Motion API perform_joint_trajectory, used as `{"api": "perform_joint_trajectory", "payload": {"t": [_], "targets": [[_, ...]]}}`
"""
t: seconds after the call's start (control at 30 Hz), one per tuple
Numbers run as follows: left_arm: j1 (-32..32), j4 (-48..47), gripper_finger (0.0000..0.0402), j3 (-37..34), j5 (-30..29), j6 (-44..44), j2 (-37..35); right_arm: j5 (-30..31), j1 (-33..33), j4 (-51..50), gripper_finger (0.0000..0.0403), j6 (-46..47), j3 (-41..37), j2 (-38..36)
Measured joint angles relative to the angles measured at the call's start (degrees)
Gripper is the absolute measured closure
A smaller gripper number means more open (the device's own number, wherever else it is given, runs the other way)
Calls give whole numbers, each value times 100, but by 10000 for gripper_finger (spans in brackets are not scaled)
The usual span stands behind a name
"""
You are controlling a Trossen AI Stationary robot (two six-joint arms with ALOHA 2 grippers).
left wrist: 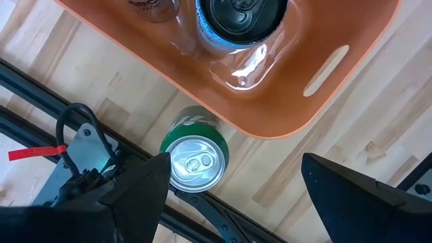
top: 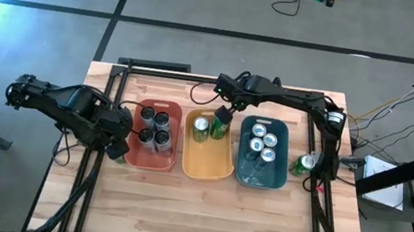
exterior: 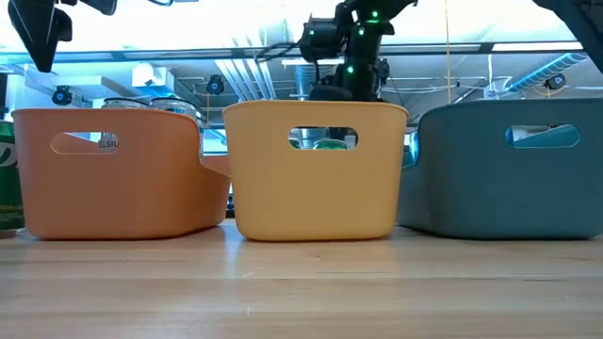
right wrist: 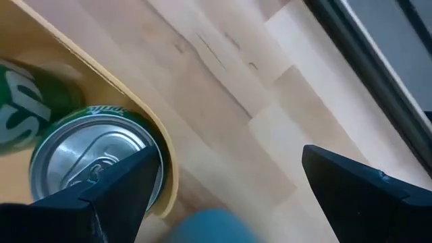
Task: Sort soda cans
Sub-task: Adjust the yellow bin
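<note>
Nearest item: green can (left wrist: 194, 156) standing on the counter (left wrist: 351, 115), centre of my left wrist view, just outside the red bin (left wrist: 283, 94).
Left end effector (top: 116, 150): fingers spread wide, holding nothing, lower left of the red bin in the high view.
Right end effector (top: 220, 123): fingers wide apart, over the upper part of the yellow bin (top: 206, 168), gripping nothing; a green can (right wrist: 94, 158) sits beside one finger.
Sorted so far: dark cans (top: 154, 125) in the red bin, two green cans in the yellow bin, silver-blue cans (top: 263, 143) in the teal bin (top: 243, 173).
Unsorted: one more green can (top: 303, 163) on the counter, right of the teal bin.
Step in hand (judged): left arm pickup of the nearest green can.
Technique: centre both fingers around the can body, descend vertically, avoid the bin wall, close squarely.
</note>
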Motion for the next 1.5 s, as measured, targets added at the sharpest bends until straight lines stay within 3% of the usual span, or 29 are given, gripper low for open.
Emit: {"api": "perform_joint_trajectory", "payload": {"t": [0.33,0.63,0.87,1.5], "targets": [[-1,-5,84,0,-2,126,-2,-495,-25,-20,39,-4,-15,-171],[0,-5,84,0,-6,154,-2,-425,-94,278,39,-162,-15,-187],[0,-6,84,0,-15,152,-2,-426,-141,287,39,-404,-28,225],[-1,-7,84,0,-13,153,-13,-96,-195,-337,39,181,-22,219]]}}
